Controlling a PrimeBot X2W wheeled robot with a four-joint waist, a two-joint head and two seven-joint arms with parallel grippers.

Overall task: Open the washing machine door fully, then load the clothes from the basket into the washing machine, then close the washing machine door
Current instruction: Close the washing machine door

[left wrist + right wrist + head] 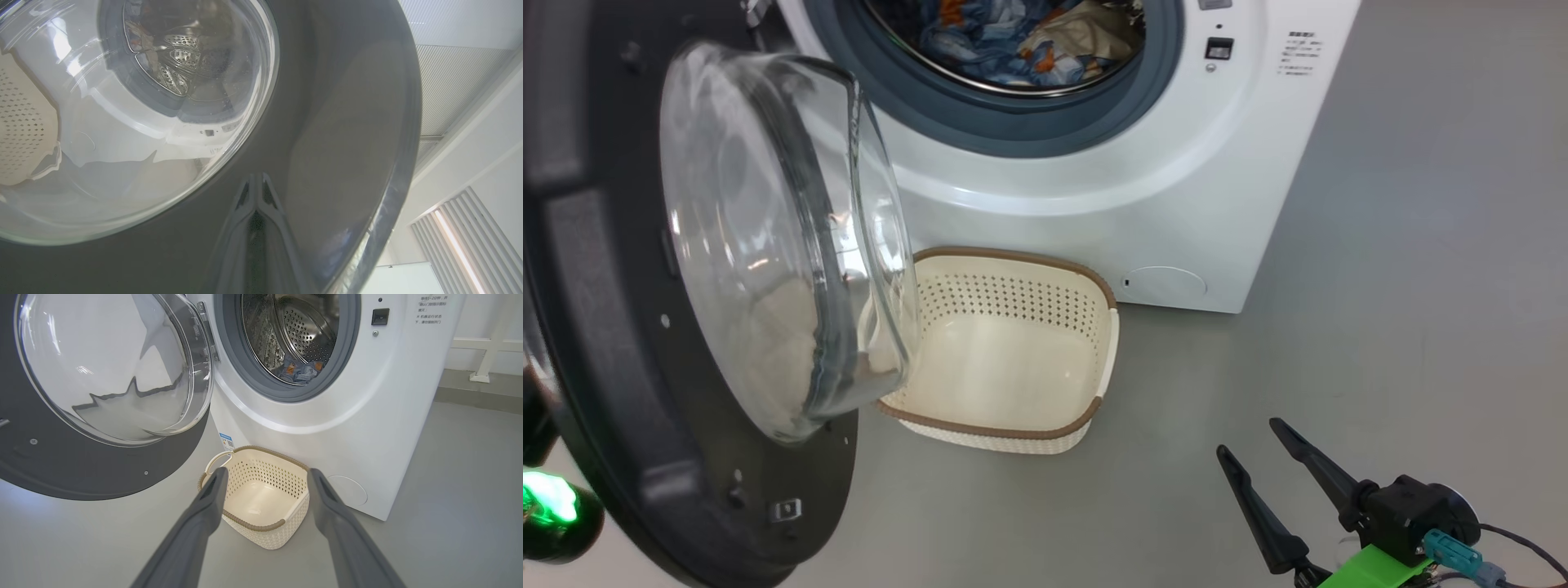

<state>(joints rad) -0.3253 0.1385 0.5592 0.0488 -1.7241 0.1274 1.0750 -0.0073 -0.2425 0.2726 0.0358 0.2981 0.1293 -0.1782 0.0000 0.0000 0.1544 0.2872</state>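
Left claw closed, tips against door rim; door stands open. Right claw open, holding nothing; basket ahead of it, clothes in washer beyond.

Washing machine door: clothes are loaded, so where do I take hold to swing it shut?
Work the washing machine door by its black rim at the free edge, opposite the hinge, from the outer face, where the shut left gripper sits. The bulging glass bowl is smooth and rounded: no hold there.
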